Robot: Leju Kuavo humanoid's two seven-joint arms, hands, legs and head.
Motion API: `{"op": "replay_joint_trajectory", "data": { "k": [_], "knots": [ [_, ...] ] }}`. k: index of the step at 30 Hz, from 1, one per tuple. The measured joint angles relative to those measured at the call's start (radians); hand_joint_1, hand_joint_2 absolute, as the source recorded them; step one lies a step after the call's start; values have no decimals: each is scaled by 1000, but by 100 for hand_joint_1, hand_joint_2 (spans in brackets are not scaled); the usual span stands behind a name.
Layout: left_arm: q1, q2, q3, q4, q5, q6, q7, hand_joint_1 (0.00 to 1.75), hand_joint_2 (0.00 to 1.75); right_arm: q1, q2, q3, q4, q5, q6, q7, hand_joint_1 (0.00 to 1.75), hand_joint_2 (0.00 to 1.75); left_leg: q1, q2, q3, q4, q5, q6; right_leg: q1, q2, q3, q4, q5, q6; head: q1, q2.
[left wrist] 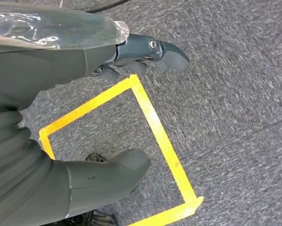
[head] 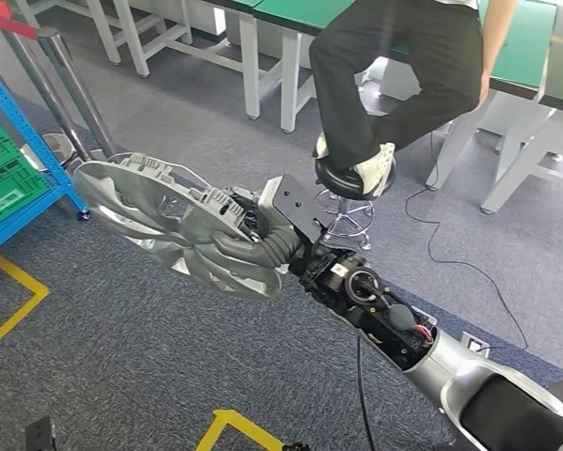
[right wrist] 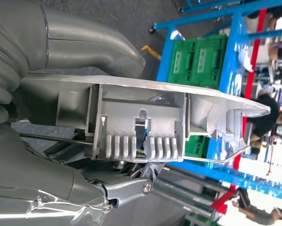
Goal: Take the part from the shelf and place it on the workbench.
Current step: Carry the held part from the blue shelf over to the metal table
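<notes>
- Your right hand (head: 260, 246) grips the part (head: 166, 221), a grey moulded panel with ribbed edges, fingers curled over its near end; the part is held out over the grey carpet (head: 122, 357), clear of any surface.
- From the right wrist view you get what the head view hides: the thumb (right wrist: 93, 44) lies along one face of the part (right wrist: 142, 117) and darker fingers (right wrist: 128, 188) close on the other, with the part's ribs and clips seen edge-on.
- Your left hand (left wrist: 96, 94) holds nothing: thumb (left wrist: 107, 176) and fingers (left wrist: 153, 49) stand apart above the carpet, with a yellow tape square (left wrist: 157, 132) on the floor below them.
- Beyond the part's far tip in the head view stands the blue shelf (head: 30, 141), with green crates (head: 2, 178) in it; the part is near the shelf but apart from it.
- The right wrist view shows the shelf (right wrist: 238, 56) behind the part with more green crates (right wrist: 196, 59), and people further back beyond the shelf.
- Past the shelf, across the carpet from it, the head view shows a person (head: 398, 75) with both feet up on a black stool (head: 346, 183), beside a green-topped workbench (head: 526, 66).
- A black cable (head: 462, 254) trails on the carpet on the stool's far side from the shelf.
</notes>
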Motion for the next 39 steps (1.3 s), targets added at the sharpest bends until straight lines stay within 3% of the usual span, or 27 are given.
{"op": "replay_joint_trajectory", "data": {
  "k": [1, 2, 3, 5, 7, 9, 10, 12, 14, 15, 16, 17, 18, 20, 21, 23, 25, 27, 29, 31, 32, 34, 36, 38, 39],
  "knots": [
    [1, 0, 0, 0, 1, 0, 0, 0, 175, 1, 0, 0, 0, 0, 0, 0, 175, 175, -2, 9, 1, 1, -2, 1, 0, -3, -11, 24, 1, 1, 0, 0],
    [1, -1, 0, 0, 2, 0, 0, 0, 175, 2, 0, 0, 0, 0, 0, 1, 175, 175, -3, 17, 2, 2, -4, 2, 0, -5, -3, 8, 21, -1, 2, 0],
    [1, -1, -1, 0, 2, 0, 0, 0, 175, 3, -1, 0, 0, 0, 0, 1, 175, 175, -5, 25, 5, 3, -6, 1, 2, -12, 24, -46, 54, -4, 3, 0],
    [0, -3, -1, 0, 3, 0, 0, 0, 175, 1, -1, 0, 0, 0, 0, 1, 175, 175, -9, 41, 11, 6, -13, -4, 12, -50, 92, -182, 110, -15, 6, 0],
    [0, -2, -1, 0, 3, 0, 0, 0, 175, -2, -1, 0, -1, 0, 0, 0, 175, 175, -15, 59, 12, 9, -16, -10, 21, -76, 126, -251, 120, -26, 4, 0],
    [-1, -2, -1, 0, 4, 0, 0, 0, 175, -2, -1, -1, -2, 0, 0, 0, 175, 175, -18, 79, 11, 10, -18, -17, 22, -61, 130, -260, 118, -35, -1, 0],
    [-1, -2, -1, 0, 4, 0, 0, 0, 175, 0, -1, -1, -2, 1, 0, 0, 175, 175, -17, 77, 11, 15, -24, -22, 21, -49, 130, -263, 121, -40, -3, 0],
    [-3, -2, -1, -1, 4, 0, 0, 0, 175, 0, -1, -1, -2, 1, 0, 0, 175, 175, -12, 41, -13, 72, -64, -33, 15, -29, 132, -269, 128, -50, -7, 0],
    [0, 0, -1, -1, 4, 0, 0, 0, 175, -1, -1, -1, -2, 1, 0, 0, 175, 175, -7, -1, -78, 210, -130, -40, 12, -8, 129, -270, 132, -56, -13, 0],
    [2, 1, -1, -1, 4, 0, 0, 0, 175, 0, -1, -1, -2, 1, 0, 0, 175, 175, -6, -8, -112, 276, -152, -43, 12, 5, 128, -270, 133, -57, -15, 0],
    [3, 1, -1, -1, 4, 0, 0, 0, 175, 2, -1, -1, -2, 1, 0, 0, 175, 175, -5, -11, -132, 313, -156, -45, 12, 17, 127, -270, 133, -58, -15, 0],
    [4, 2, -1, -1, 4, 0, 0, 0, 175, 3, -1, -1, -2, 1, 0, 1, 175, 175, -4, -12, -133, 309, -140, -45, 12, 30, 128, -269, 134, -57, -16, 0],
    [5, 2, -1, -1, 4, 0, 0, 0, 175, 5, -1, 0, -2, 1, 0, 1, 175, 175, -2, -15, -114, 264, -108, -45, 11, 42, 128, -269, 135, -56, -16, 0],
    [3, 4, -1, -2, 5, 0, 0, 0, 175, 5, -1, -1, -2, 1, 0, 1, 175, 175, 4, -52, -48, 118, -37, -42, 12, 67, 126, -268, 136, -50, -17, 0],
    [2, 5, -1, -2, 5, 0, 0, 0, 175, 5, -1, -1, -2, 1, 0, 1, 175, 175, 8, -73, -22, 61, -17, -39, 12, 78, 123, -266, 138, -46, -17, 0],
    [3, 5, -1, -2, 6, 0, 0, 0, 175, 5, -1, -1, -2, 1, 0, 0, 175, 175, 8, -96, -4, 16, -11, -33, 11, 99, 114, -266, 142, -34, -16, 0],
    [2, 3, -2, -2, 7, -2, 0, 0, 175, 6, -1, -2, -2, 1, 0, 0, 175, 175, 8, -74, -2, 10, -8, -22, 7, 109, 105, -265, 144, -21, -15, 0],
    [0, 0, -2, -4, 7, -4, 0, 0, 175, 5, -2, -3, -2, 1, 0, 0, 175, 175, 10, -50, 3, 4, -5, -9, 9, 67, 80, -216, 112, -10, -7, 0],
    [0, 0, -3, -5, 8, -4, 0, 0, 175, 5, -2, -3, -2, 2, -1, -1, 175, 175, 7, -26, 6, 2, -6, 0, 7, 13, 23, -86, 45, -1, 1, 0],
    [1, 0, -3, -5, 10, -4, 0, 0, 175, 8, -2, -3, -2, 2, -1, -1, 175, 175, 5, -1, 7, 2, -8, 3, 1, -2, -28, 31, 3, 6, 2, 0],
    [1, 0, -3, -5, 11, -4, 0, 0, 175, 9, -2, -3, -2, 2, -2, 0, 175, 175, 5, 10, 8, 2, -10, 2, -1, -5, -31, 40, 8, 8, 3, 0],
    [1, 0, -4, -5, 14, -3, 0, 0, 175, 9, -3, -4, -2, 3, -3, 0, 175, 175, 4, 30, 13, 3, -14, -2, -3, -19, 22, -58, 65, 7, 6, 0],
    [1, -1, -7, -5, 16, -3, 0, 0, 175, 7, -3, -4, -2, 3, -5, 0, 175, 175, -2, 49, 17, 6, -20, -11, 4, -64, 94, -196, 112, 0, 11, 0],
    [1, 1, -8, -5, 18, -2, 0, 0, 175, 6, -3, -4, -3, 3, -5, -1, 175, 175, -10, 69, 17, 7, -23, -19, 12, -87, 122, -254, 119, -10, 7, 0],
    [1, 1, -9, -5, 20, -2, 0, 0, 175, 7, -3, -4, -3, 3, -5, -1, 175, 175, -12, 80, 18, 7, -23, -23, 13, -77, 123, -258, 119, -17, 3, 0]
  ]
}}
